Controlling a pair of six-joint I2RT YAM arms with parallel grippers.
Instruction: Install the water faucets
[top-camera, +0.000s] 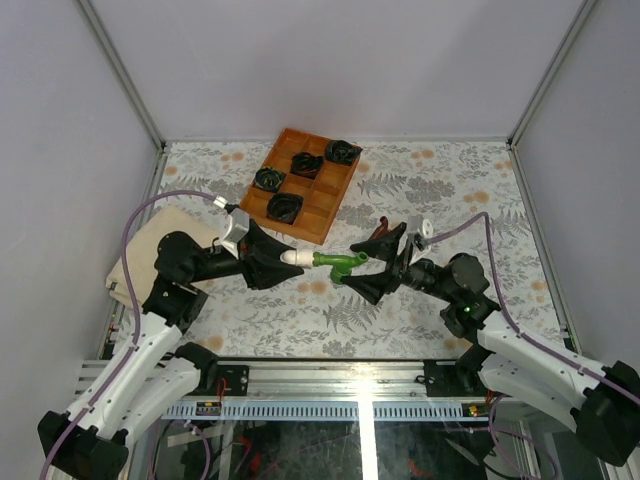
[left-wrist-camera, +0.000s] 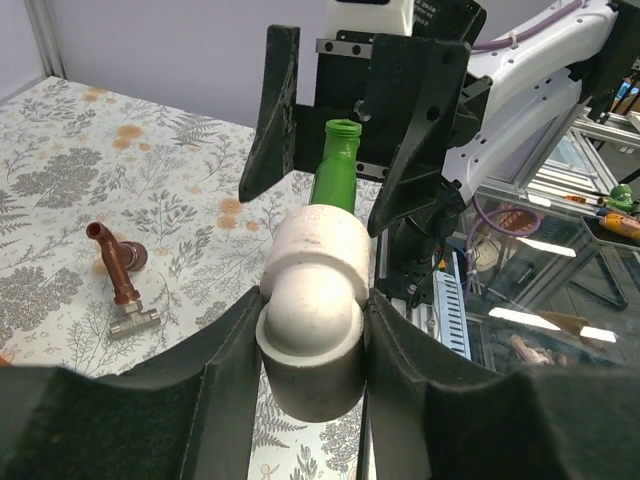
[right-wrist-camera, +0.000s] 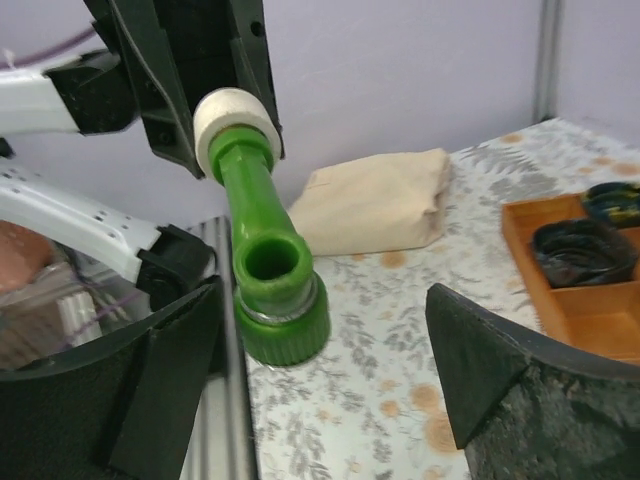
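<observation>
My left gripper (top-camera: 283, 257) is shut on a white elbow fitting (left-wrist-camera: 312, 290) and holds it above the table. The green water faucet (top-camera: 338, 263) sticks out of that fitting toward the right arm. Its threaded collar (right-wrist-camera: 282, 310) lies between the wide-apart jaws of my open right gripper (top-camera: 372, 262), close to the left finger and not pinched. The dark red-brown water faucet (left-wrist-camera: 120, 280), with its silvery end, lies loose on the floral table top.
A wooden tray (top-camera: 327, 200) at the back holds several black-and-green coiled bundles (top-camera: 285, 207). A folded beige cloth (top-camera: 165, 232) lies at the left edge. A small white camera mount sits on the right gripper. Grey walls enclose the table.
</observation>
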